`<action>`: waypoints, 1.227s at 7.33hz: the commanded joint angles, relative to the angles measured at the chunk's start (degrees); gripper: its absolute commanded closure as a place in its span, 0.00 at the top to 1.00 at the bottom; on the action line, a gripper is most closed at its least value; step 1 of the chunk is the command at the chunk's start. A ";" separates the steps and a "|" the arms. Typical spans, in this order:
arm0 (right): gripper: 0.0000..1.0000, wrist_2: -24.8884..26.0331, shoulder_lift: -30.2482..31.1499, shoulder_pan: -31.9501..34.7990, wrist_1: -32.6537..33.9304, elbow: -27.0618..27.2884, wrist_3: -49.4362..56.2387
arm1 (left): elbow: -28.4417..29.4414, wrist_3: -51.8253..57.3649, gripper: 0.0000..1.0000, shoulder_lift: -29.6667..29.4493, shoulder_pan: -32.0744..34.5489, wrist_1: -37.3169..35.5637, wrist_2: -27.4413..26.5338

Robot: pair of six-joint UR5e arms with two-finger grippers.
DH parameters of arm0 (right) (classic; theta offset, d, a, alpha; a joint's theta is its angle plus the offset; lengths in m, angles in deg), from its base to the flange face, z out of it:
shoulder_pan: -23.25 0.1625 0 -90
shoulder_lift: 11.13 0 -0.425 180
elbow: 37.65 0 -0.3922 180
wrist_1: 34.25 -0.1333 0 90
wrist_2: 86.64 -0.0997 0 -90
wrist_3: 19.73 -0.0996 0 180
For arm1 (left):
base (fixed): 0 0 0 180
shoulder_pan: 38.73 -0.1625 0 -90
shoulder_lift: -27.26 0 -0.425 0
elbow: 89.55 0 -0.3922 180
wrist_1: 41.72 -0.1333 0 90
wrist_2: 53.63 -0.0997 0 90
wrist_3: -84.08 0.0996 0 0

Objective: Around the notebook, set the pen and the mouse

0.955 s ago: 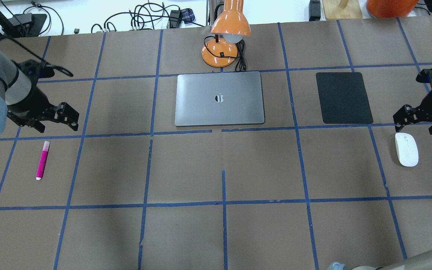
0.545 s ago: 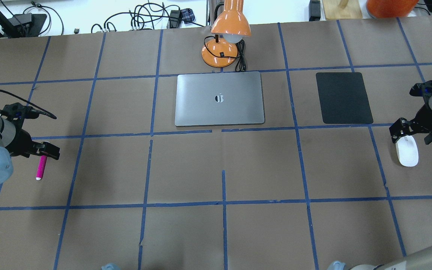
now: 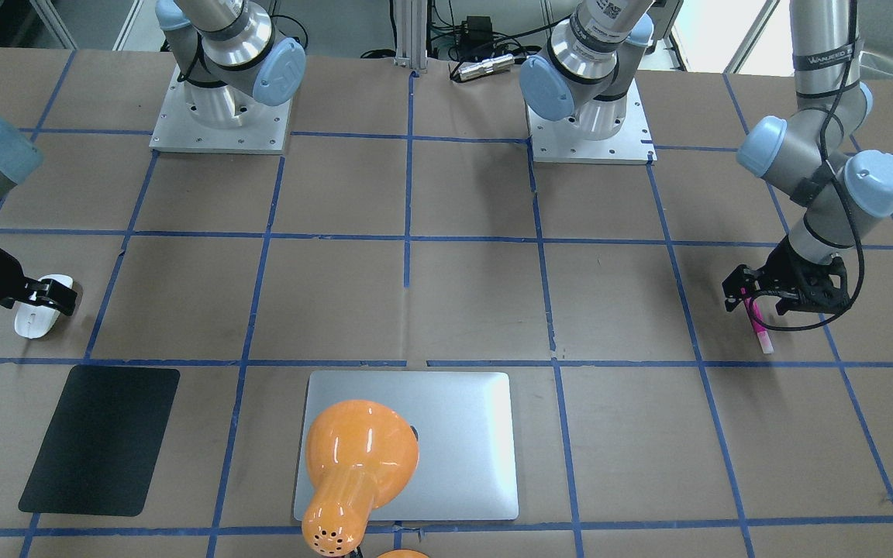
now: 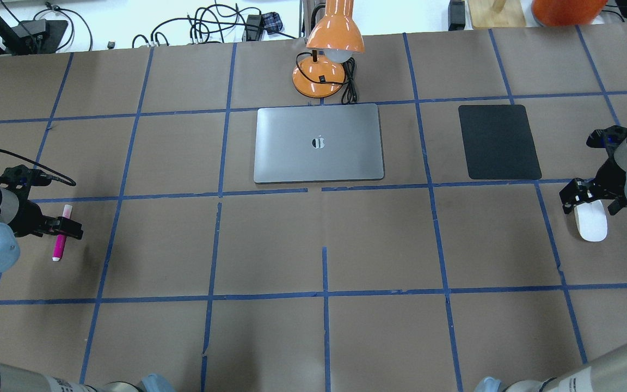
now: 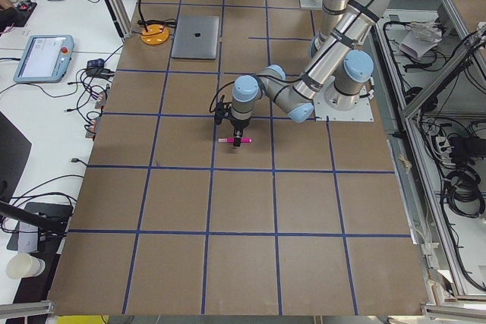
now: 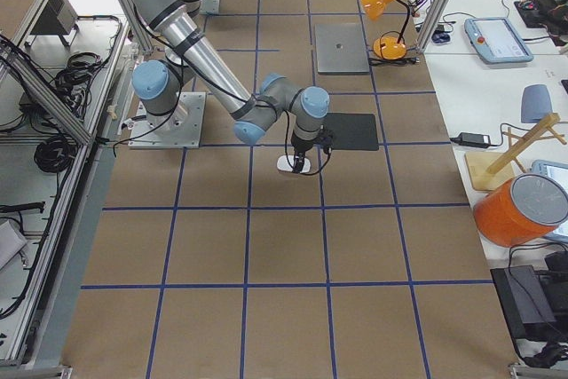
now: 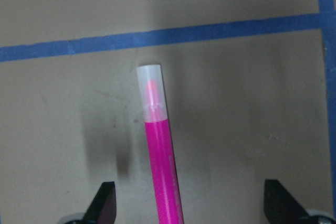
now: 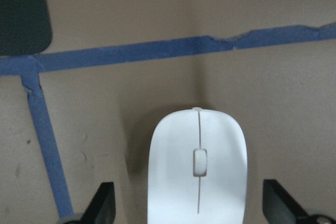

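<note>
The pink pen [image 4: 58, 246] lies flat at the table's left side, its pale cap [image 7: 150, 90] pointing away from the robot. My left gripper [image 4: 63, 225] is low over its middle and open, and its fingers [image 7: 104, 204] straddle the pen without touching it. On the right side rests the white mouse [image 4: 591, 225]. My right gripper [image 4: 591, 198] hangs open over the mouse's far end, one finger [image 8: 103, 203] on either side of the mouse [image 8: 197, 169]. The silver notebook [image 4: 319, 142] lies closed at centre back, far from both.
An orange desk lamp [image 4: 328, 53] stands just behind the notebook, and its shade overhangs the notebook [image 3: 470, 442] in the front-facing view. A black mat [image 4: 499, 141] lies right of the notebook, just behind the mouse. Cables run along the table's far edge.
Both arms have moved toward the robot and come down. The left gripper went from behind the pen to astride it. The right gripper went from behind the mouse to over its far end.
</note>
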 commanded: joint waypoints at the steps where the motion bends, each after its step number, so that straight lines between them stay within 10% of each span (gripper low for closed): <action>1: 0.98 0.10 -0.42 -0.06 0.60 0.19 0.36 | 0.29 -1.92 0.40 -0.80 -0.11 -0.37 0.03; 3: 0.67 0.27 -0.51 -0.06 0.16 0.19 1.59 | 0.20 -2.11 0.00 -0.80 -0.11 -0.37 0.12; 5: 0.22 0.19 0.27 -0.06 -0.11 -0.59 1.86 | 0.03 -3.33 0.00 1.29 0.76 0.42 -0.32; 9: 0.18 -3.15 -0.68 7.72 -11.05 -16.36 -4.35 | 0.29 -38.71 0.00 8.50 12.39 10.68 0.91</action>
